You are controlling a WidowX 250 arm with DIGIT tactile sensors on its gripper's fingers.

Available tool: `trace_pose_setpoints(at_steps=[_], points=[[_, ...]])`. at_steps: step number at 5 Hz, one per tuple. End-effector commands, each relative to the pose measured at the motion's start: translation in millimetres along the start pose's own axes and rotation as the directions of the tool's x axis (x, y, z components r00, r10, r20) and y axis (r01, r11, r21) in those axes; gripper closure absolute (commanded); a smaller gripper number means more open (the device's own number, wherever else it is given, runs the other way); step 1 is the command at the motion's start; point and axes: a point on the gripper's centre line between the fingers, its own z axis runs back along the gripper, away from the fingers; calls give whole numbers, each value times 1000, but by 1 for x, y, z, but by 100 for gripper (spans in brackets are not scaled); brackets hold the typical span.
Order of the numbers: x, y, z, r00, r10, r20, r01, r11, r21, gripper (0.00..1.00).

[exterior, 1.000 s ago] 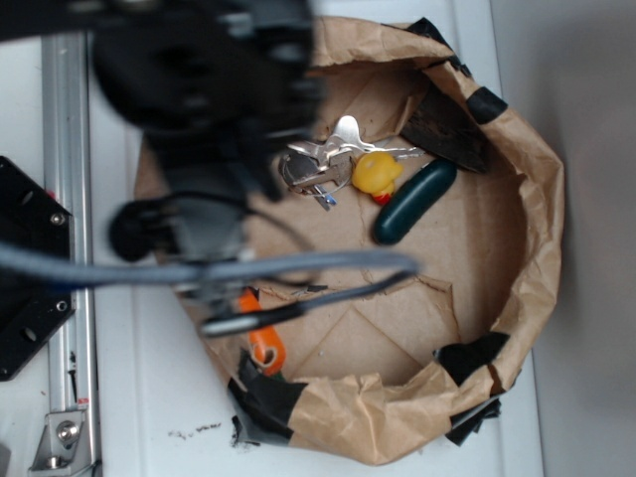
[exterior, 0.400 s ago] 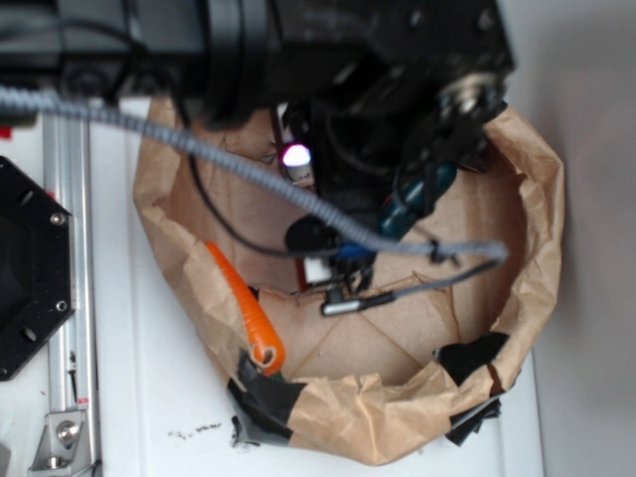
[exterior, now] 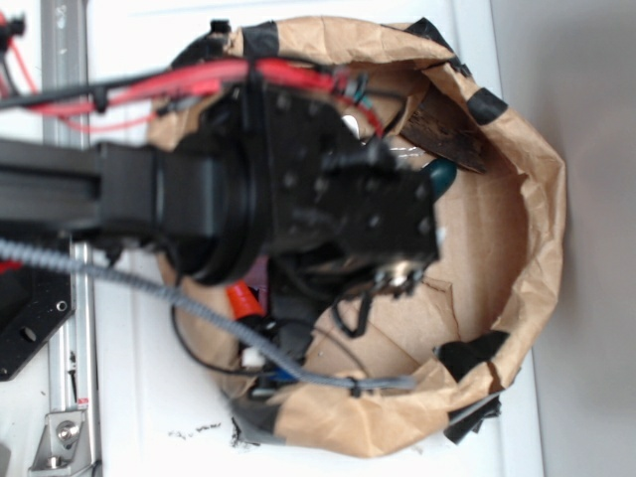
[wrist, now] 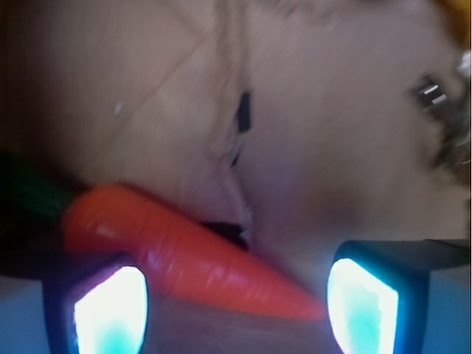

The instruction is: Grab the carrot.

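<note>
In the wrist view the orange carrot (wrist: 192, 254) lies slanted on the brown paper, its green top (wrist: 26, 192) at the left and its point toward the lower right. My gripper (wrist: 236, 310) is open just above it. The left fingertip (wrist: 110, 310) sits under the thick part and the right fingertip (wrist: 361, 302) stands just past the point, neither one pressing on it. In the exterior view the arm (exterior: 298, 209) covers most of the bag, and only a short orange piece of the carrot (exterior: 241, 298) shows below it.
A crumpled brown paper bag (exterior: 542, 199) with black tape patches rings the work area. The end of a dark green toy (exterior: 440, 175) peeks out beside the arm. A shiny metal object (wrist: 435, 92) lies at the upper right. A metal rail (exterior: 65, 30) runs along the left.
The arm has swung from the bag's upper part down over the carrot's side. It now hides most of the carrot and the other toys in the exterior view.
</note>
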Motion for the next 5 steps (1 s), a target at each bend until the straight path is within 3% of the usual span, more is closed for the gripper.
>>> trace_pose_setpoints(at_steps=[1,2,3,4,5], points=[[-12,-26,-9,967,-255,7,255,963,-84,0],[-25,-31,-8,926,-377,1,374,918,-132,0],[-24,-27,-22,927,-373,-30,371,927,-56,0],[-14,-21,-39,924,-377,-63,376,926,-23,0],[2,-5,-48,966,-258,-17,258,955,149,0]])
